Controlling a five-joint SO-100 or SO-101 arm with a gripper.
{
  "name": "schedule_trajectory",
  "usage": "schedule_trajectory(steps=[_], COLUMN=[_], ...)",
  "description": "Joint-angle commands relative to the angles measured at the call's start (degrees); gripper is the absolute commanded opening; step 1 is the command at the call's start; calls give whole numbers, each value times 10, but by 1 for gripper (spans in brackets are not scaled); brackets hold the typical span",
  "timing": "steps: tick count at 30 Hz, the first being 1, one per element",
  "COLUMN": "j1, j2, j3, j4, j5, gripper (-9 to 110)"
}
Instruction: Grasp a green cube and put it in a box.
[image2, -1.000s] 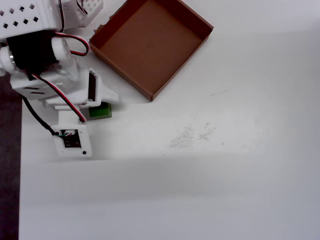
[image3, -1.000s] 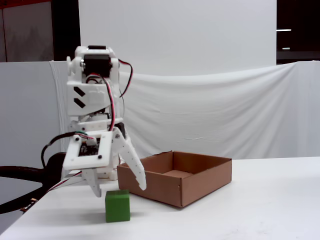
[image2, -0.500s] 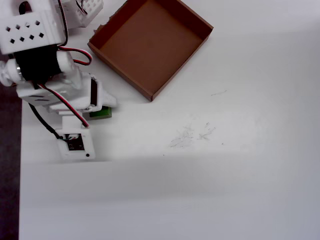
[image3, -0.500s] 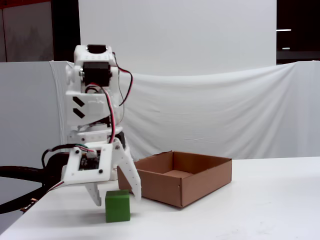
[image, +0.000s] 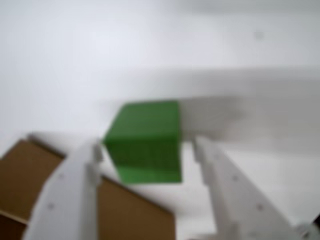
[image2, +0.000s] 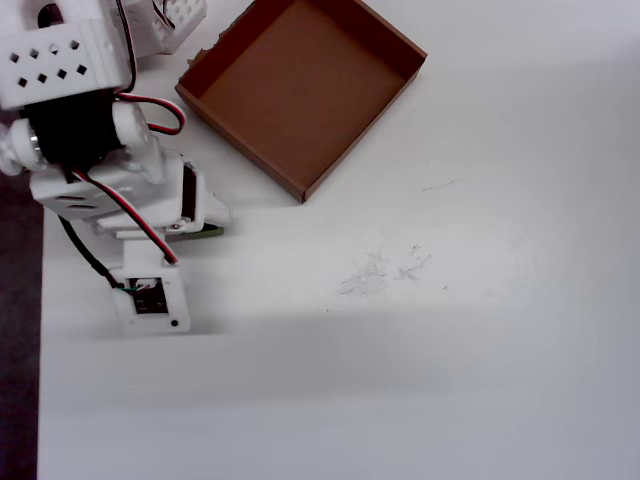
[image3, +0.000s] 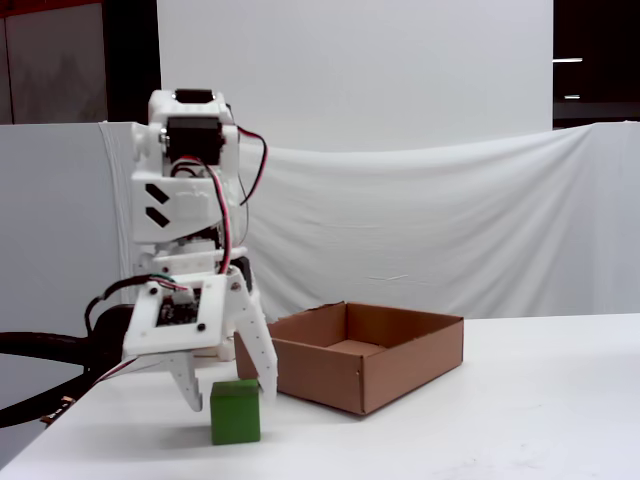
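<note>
the hand (image: 147, 150) is spread wide, fingers either side of the green cube (image: 146, 141), not gripping

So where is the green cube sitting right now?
In the fixed view the green cube rests on the table, lower left, between the open gripper fingers, just left of the box.
</note>
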Motion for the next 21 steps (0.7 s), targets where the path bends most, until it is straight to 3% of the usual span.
schedule_trajectory(steps=[1,21], j1=[-6,-13], j2=[5,11], j3=[-26,6], j4=[-6,-32], j5=[-4,-4], gripper=[25,18])
